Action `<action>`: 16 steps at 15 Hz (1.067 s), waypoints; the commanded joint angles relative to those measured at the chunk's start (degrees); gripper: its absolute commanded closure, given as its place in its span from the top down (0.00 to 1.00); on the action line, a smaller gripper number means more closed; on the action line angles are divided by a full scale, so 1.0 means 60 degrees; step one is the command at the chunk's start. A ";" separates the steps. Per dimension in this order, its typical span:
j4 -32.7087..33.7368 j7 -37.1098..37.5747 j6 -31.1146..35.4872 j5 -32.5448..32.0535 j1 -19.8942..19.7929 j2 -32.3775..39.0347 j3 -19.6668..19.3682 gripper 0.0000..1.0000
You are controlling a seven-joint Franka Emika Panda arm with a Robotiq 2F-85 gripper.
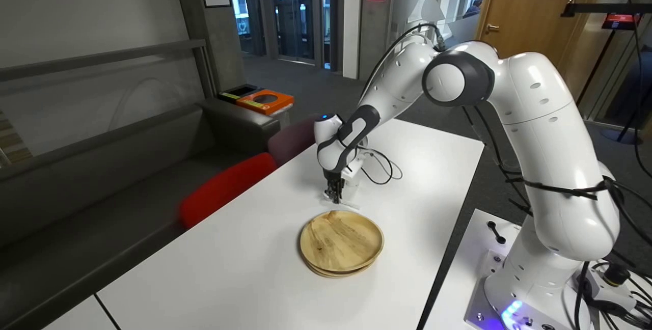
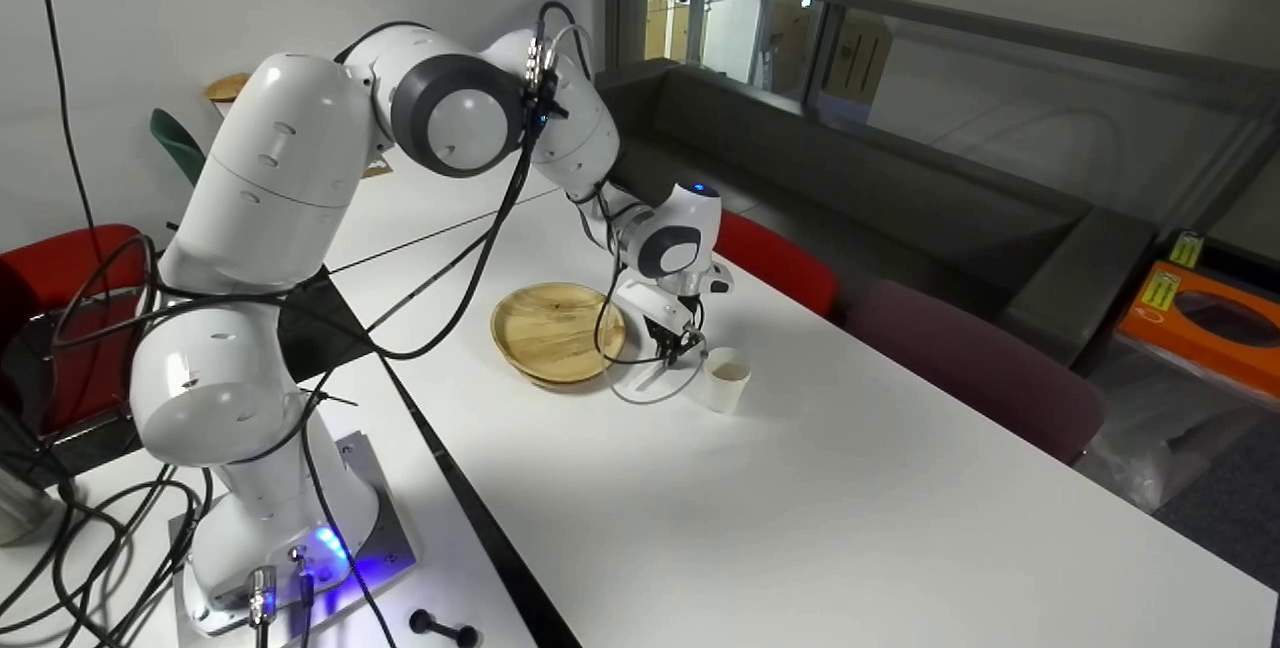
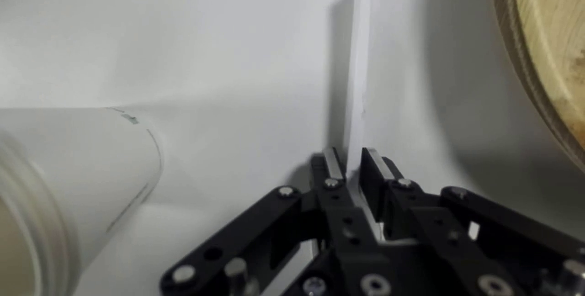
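My gripper [image 3: 353, 161] has its fingers nearly together, low over the white table. A thin, flat white strip [image 3: 358, 58] fills the narrow gap between the fingertips; its shadow lies to one side. The strip also shows under the gripper in both exterior views [image 1: 350, 204] [image 2: 655, 378]. A white cup [image 3: 119, 163] stands beside the gripper, also seen in an exterior view [image 2: 727, 388]. On the gripper's opposite side is a stack of round wooden plates [image 3: 557, 49], seen in both exterior views [image 1: 341, 243] [image 2: 555, 328]. The gripper touches neither cup nor plates.
The white table [image 1: 229, 264] has a red chair [image 1: 224, 187] and a purple chair [image 2: 980, 358] along its far edge, with a grey sofa [image 1: 102, 202] behind. Black cables [image 2: 500, 218] hang from the arm. A gap separates the table from the robot's base [image 2: 300, 538].
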 commanded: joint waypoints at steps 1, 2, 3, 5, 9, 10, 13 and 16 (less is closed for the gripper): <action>0.0191 -0.0433 -0.0214 0.0292 -0.0249 0.0043 0.0210 0.52; 0.0185 -0.0428 -0.0215 0.0289 -0.0244 0.0034 0.0210 0.58; 0.0179 -0.0418 -0.0214 0.0286 -0.0237 0.0023 0.0207 0.67; 0.0091 -0.0380 -0.0184 0.0266 -0.0208 -0.0083 0.0199 0.80; -0.1082 -0.0693 -0.0007 0.0352 -0.0216 -0.1548 0.0512 1.00; -0.1475 -0.0949 0.0106 0.0507 -0.0298 -0.2075 0.0721 1.00; -0.2091 -0.1849 0.0083 0.1282 -0.0440 -0.3250 0.1236 1.00; -0.2709 -0.2459 -0.0493 0.2237 -0.0294 -0.4671 0.1485 1.00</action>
